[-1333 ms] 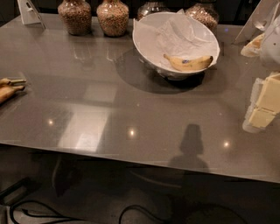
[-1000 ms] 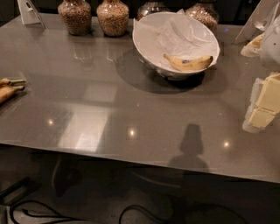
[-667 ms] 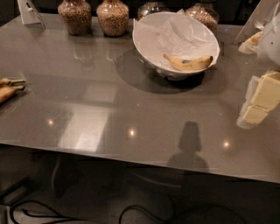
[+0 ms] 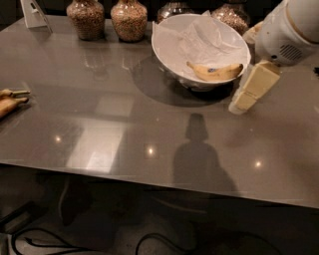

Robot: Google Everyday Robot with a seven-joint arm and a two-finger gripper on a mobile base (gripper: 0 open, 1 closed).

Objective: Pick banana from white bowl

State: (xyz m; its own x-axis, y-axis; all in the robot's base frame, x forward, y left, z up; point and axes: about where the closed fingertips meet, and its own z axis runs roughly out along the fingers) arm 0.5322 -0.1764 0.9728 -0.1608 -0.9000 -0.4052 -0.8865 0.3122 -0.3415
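Note:
The yellow banana (image 4: 214, 72) lies on its side in the front right part of the white bowl (image 4: 167, 57), on the crumpled white paper liner (image 4: 207, 37). It has brown tips and a small dark sticker. The bowl stands at the back of the grey table, right of centre. My gripper (image 4: 243, 99), cream-coloured under the white arm (image 4: 291, 30), hangs just outside the bowl's right rim. It is tilted down to the left, with its tip well above the table and to the right of the banana's end. It holds nothing that I can see.
Several glass jars of brownish grains (image 4: 128, 19) stand along the back edge behind the bowl. A white card stand (image 4: 34, 12) is at the back left. A tan-brown banana-like object (image 4: 9, 102) lies at the left edge. The table's front edge (image 4: 149, 174) runs below, with cables on the floor.
My gripper has moved left from the right edge of the view toward the bowl and now hangs beside its right rim. The banana and bowl have not moved.

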